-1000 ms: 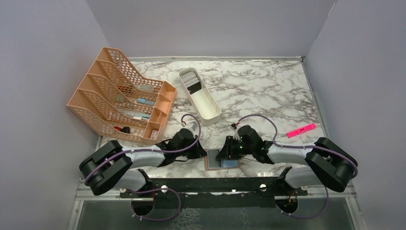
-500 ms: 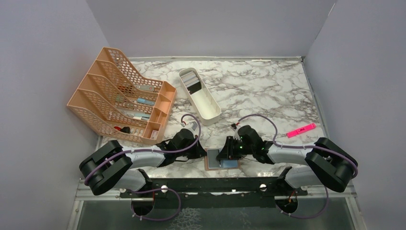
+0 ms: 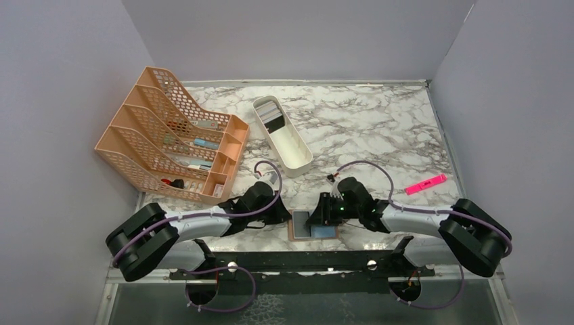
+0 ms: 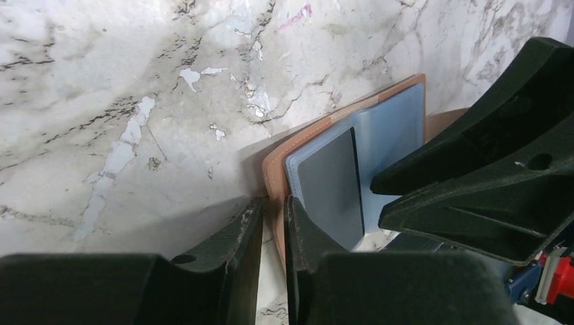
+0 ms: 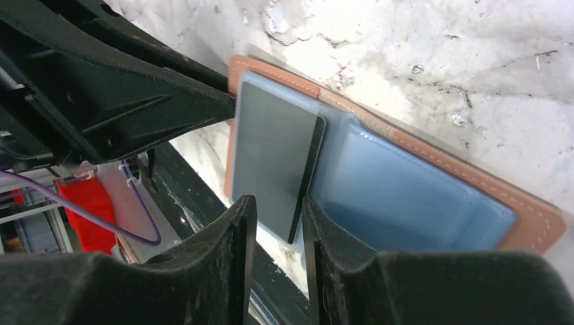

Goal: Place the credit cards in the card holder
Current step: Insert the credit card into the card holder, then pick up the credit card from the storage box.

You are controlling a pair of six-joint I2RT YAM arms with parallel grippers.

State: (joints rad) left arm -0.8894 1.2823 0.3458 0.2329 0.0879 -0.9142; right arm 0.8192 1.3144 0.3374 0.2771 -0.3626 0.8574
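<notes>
The tan card holder [image 3: 296,234] lies open at the near table edge, its light blue sleeves facing up. My left gripper [image 3: 287,218] is slightly open at its tan left edge [image 4: 274,169], with the leather loose between the fingers [image 4: 271,213]. A dark grey credit card [image 5: 271,156] sits in the left sleeve with its right edge raised; it also shows in the left wrist view [image 4: 332,186]. My right gripper [image 5: 277,210] hovers over that card's near corner, jaws a narrow gap apart, not closed on it. More cards [image 3: 271,115] lie in the white tray.
A white oblong tray [image 3: 291,150] stands at the back centre. An orange mesh file rack [image 3: 169,135] is at the back left. A pink highlighter [image 3: 426,183] lies at the right. The black frame rail [image 3: 298,261] runs just below the holder.
Almost nothing: both grippers stay at the card holder, and the arms' elbows have shifted slightly outward.
</notes>
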